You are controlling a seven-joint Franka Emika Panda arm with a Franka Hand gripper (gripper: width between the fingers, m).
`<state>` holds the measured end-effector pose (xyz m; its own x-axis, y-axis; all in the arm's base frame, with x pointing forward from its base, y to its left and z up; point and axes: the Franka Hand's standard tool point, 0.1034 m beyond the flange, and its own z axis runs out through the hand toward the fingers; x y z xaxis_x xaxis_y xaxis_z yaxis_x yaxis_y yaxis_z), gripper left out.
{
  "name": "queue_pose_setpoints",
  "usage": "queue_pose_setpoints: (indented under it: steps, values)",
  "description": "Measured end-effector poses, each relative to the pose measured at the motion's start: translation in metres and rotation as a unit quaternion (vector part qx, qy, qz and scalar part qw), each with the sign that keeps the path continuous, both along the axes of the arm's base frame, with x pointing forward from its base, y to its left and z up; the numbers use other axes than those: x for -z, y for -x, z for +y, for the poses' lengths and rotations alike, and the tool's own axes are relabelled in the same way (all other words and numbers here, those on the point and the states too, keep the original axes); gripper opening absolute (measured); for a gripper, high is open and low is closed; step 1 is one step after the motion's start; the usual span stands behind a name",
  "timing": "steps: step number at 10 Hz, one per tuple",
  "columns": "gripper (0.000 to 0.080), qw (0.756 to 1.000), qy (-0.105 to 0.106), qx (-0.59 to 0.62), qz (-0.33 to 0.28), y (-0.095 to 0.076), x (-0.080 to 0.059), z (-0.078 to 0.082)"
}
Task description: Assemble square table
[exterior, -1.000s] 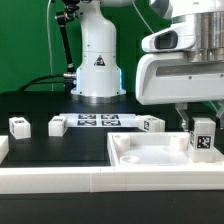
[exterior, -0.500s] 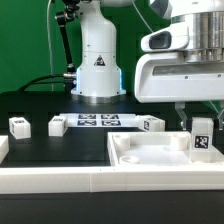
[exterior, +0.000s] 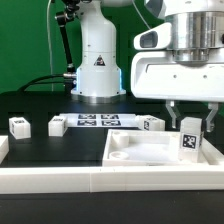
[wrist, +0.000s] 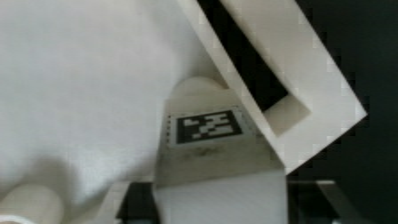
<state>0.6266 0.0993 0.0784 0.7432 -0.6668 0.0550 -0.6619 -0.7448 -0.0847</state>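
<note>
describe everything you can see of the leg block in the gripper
The leg block is a small white, plastic-looking post with a black-and-white tag on one face. It is slightly tilted, clamped in the gripper, its lower end over the square slab near the corner on the exterior view's right. Contact with the slab is unclear.

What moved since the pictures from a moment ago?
The gripper, holding a white leg block over the square tabletop, slid it toward the exterior view's left. The three loose leg blocks and the marker board stayed put, but the tabletop turned and shifted slightly left.
</note>
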Motion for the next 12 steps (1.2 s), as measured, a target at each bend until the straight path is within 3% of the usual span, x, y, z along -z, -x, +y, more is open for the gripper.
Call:
queue_pose_setpoints:
  steps: [3, 4, 5, 6, 9, 12]
  values:
    - [0.0319, 1.000, 0.005, 0.019, 0.001, 0.0007, 0.0007, -0.0053]
    - [0.0525, 1.000, 0.005, 0.017, 0.001, 0.0007, 0.0006, -0.0047]
    - [0.0525, 1.000, 0.006, 0.003, 0.001, 0.0005, -0.0005, -0.0026]
    - [0.0629, 0.999, 0.009, -0.032, 0.000, 0.0002, -0.0009, -0.0025]
    - [0.0649, 0.989, 0.016, -0.146, 0.014, 0.0041, 0.0002, -0.0023]
    - [0.0649, 0.988, 0.015, -0.154, 0.024, 0.0054, 0.0004, -0.0012]
